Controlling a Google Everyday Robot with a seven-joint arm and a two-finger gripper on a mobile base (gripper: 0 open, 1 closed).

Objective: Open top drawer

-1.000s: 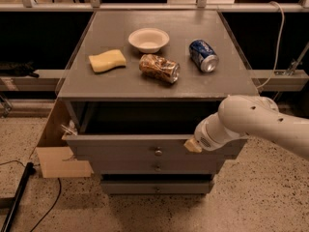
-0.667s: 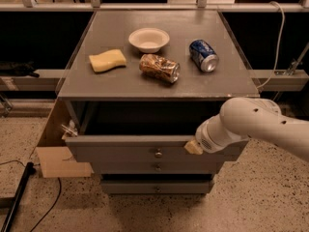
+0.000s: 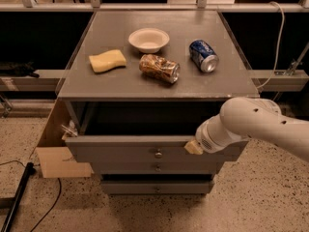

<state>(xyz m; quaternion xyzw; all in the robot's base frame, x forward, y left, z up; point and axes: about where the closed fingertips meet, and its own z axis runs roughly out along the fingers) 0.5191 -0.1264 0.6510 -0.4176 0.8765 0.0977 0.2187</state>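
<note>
Currently, the camera view shows a grey desk [image 3: 120, 87] with three drawers stacked beneath its top surface. The top drawer [image 3: 116, 151] is pulled part-way out toward the camera: its long flat front stands forward of the desk frame, a dark cavity shows behind it, and its small round knob [image 3: 158, 153] sits at the centre of the front. The middle drawer [image 3: 120, 167] projects slightly less, directly below, and the bottom drawer [image 3: 135, 187] is out a little further than the middle one. The white arm [image 3: 256, 122] enters from the right edge and crosses in front of the right end of the top drawer. The tool [image 3: 194, 147] sits at the upper edge of the drawer front, to the right of the knob and apart from it; whether the tool is open, closed or gripping the front cannot be told. On the desk top rest a white bowl [image 3: 148, 39] at the rear centre, a yellow sponge [image 3: 107, 61] to its left, a crumpled brown can [image 3: 159, 67] in front of the bowl, and a blue can [image 3: 203, 55] on its side to the right. A cardboard flap [image 3: 60, 161] stands at the left side of the desk above the speckled floor [image 3: 270, 202]. Compared with the earlier frames, the drawer front sits marginally lower in view, drawn out slightly further, and the tool has moved with it; the four items on top hold their positions.
</note>
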